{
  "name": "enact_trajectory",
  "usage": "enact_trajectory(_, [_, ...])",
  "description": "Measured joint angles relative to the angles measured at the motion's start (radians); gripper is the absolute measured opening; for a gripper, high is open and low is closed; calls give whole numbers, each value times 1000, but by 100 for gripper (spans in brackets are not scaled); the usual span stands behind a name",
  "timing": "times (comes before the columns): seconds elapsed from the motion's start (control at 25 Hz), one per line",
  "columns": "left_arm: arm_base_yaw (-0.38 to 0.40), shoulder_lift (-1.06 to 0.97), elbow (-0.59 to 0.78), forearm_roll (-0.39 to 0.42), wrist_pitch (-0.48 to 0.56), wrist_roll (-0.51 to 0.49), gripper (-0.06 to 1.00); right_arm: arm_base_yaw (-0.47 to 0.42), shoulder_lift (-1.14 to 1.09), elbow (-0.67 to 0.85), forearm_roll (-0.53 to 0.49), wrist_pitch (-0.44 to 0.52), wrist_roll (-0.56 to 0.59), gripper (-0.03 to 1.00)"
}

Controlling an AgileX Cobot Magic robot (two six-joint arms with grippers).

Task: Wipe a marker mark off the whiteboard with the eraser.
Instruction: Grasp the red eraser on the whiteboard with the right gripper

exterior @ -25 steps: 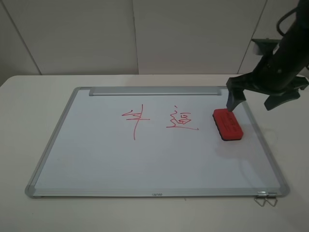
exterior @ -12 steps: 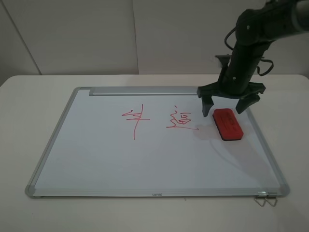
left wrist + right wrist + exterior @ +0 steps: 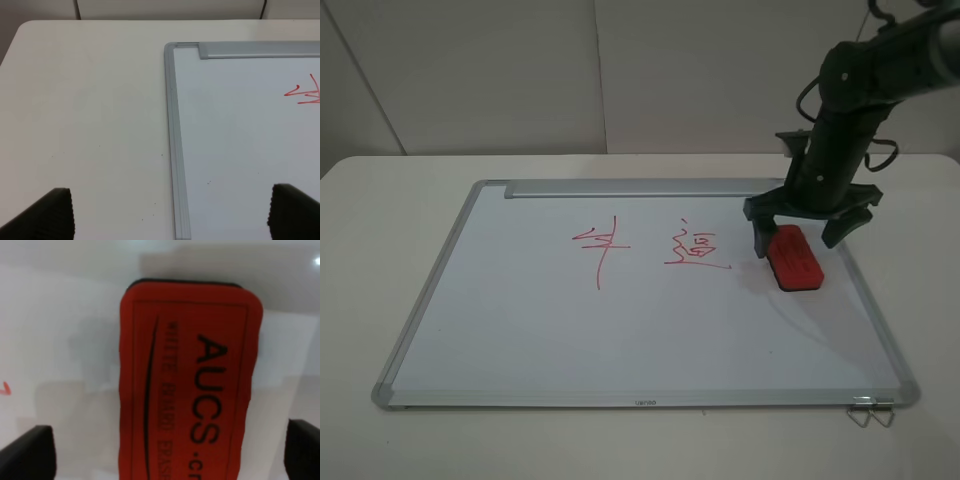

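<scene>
While right tool (image 3: 798, 243) straddles eraser (image 3: 794, 260), boxy character (image 3: 695, 248) nearby, marker mark (image 3: 600, 246) beyond

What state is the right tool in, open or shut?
Open: the right tool straddles the eraser on the whiteboard, gaps showing beside both fingers.

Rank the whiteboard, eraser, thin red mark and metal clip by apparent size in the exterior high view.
1. whiteboard.
2-3. eraser and thin red mark, about equal in extent.
4. metal clip.
</scene>
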Motion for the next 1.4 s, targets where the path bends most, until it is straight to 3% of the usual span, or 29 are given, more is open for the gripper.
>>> enact_trajectory(0.52, [0,0,0,0,0,0,77,-22,17,4,-14,-71,-9,82])
enact_trajectory(1.24, [0,0,0,0,0,0,77,-21,63,4,6,-85,-12,82])
enact_trajectory(1.4, [0,0,0,0,0,0,77,-21,64,4,7,-85,-12,74])
